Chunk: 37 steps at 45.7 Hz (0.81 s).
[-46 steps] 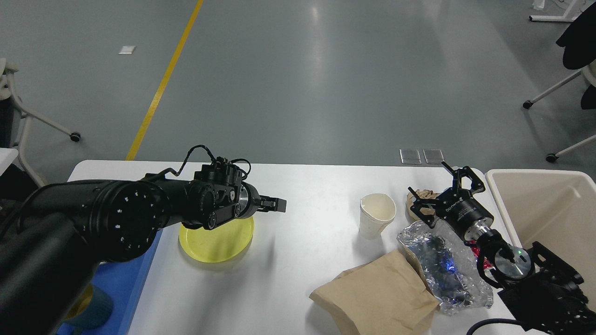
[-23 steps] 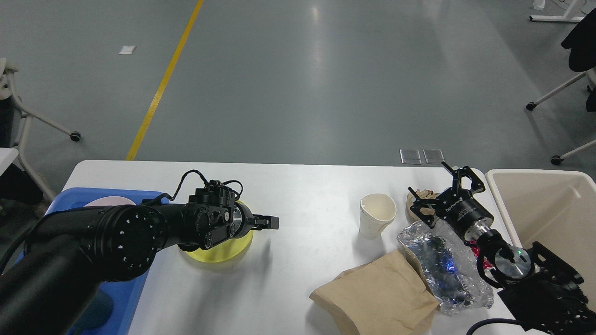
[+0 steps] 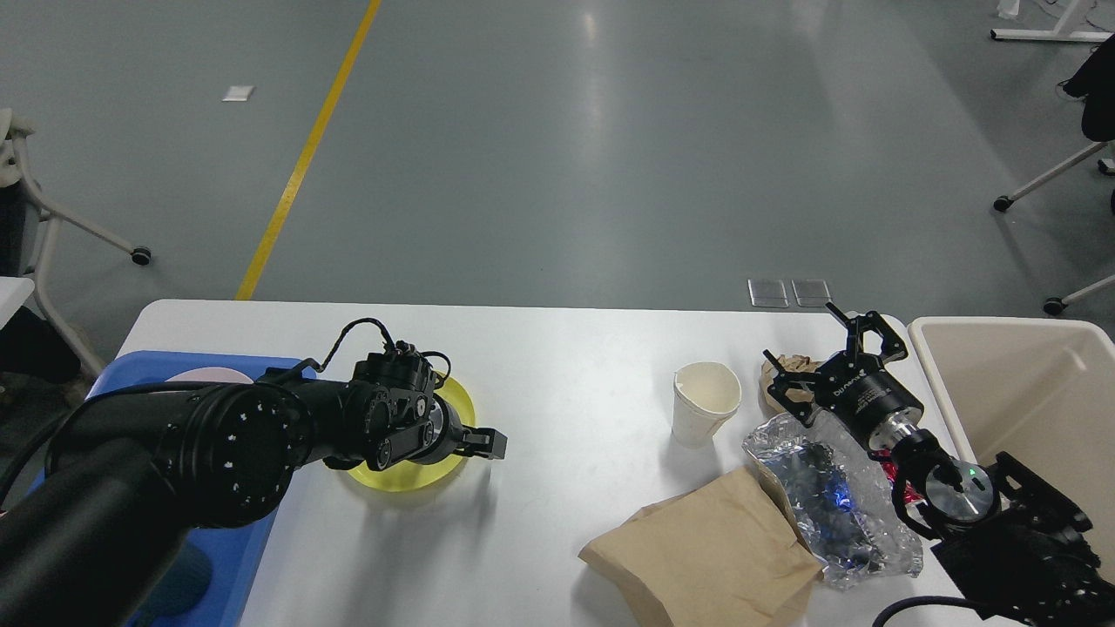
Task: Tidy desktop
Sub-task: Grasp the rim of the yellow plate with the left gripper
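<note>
The white desktop (image 3: 575,348) carries a round yellow plate (image 3: 396,478) at the left. My left gripper (image 3: 484,441) hangs low over the plate's right edge; its dark fingers cannot be told apart. A white paper cup (image 3: 704,402) stands right of centre. A crumpled brown paper wad (image 3: 778,376) lies beside it. My right gripper (image 3: 823,348) is open, with its fingers spread just above and right of that wad. A flat brown paper bag (image 3: 710,557) and a shiny crinkled foil wrapper (image 3: 827,501) lie near the front right.
A blue plastic tray (image 3: 131,370) holding a pink plate (image 3: 205,376) sits at the left edge, partly under my left arm. A beige bin (image 3: 1028,392) stands off the table's right end. Chairs on castors stand on the grey floor behind.
My left arm has dropped and drawn back, bringing its gripper from above the plate's far side down to its right edge. The blue tray now shows. The right arm has not moved.
</note>
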Tool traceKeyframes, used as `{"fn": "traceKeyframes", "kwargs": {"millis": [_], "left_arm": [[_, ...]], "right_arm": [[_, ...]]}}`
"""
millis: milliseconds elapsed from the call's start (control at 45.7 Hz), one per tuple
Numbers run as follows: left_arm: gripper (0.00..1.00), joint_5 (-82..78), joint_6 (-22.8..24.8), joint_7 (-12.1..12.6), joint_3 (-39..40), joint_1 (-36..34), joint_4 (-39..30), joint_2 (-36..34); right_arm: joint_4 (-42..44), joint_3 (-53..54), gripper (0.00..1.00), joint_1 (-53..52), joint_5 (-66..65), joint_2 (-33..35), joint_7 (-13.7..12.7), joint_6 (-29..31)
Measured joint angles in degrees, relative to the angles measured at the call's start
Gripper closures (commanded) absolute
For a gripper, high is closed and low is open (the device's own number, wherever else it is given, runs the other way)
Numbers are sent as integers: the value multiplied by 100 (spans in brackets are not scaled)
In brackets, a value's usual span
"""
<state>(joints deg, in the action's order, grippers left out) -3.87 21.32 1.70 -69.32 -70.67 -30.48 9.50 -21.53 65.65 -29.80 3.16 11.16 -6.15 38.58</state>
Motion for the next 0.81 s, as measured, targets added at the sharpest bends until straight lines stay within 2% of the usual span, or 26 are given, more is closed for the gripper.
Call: {"fn": "traceKeyframes", "kwargs": {"millis": [219,394,482,635,810], "left_arm": [[6,0,377,4,6,0,-1,-5],[14,0,448,57,6,0,-1,-9],[27,-1,446,70,-4,-12,-2,-13],[57,-1,433,82,-14,-58,-2,-17],[76,-1,445,85,-12,-84,-33,-11]], "right_arm": [[0,0,0,0,0,0,0,0],[0,0,0,0,0,0,0,0],[0,0,0,0,0,0,0,0],[0,0,0,0,0,0,0,0],[0,0,0,0,0,0,0,0]]}}
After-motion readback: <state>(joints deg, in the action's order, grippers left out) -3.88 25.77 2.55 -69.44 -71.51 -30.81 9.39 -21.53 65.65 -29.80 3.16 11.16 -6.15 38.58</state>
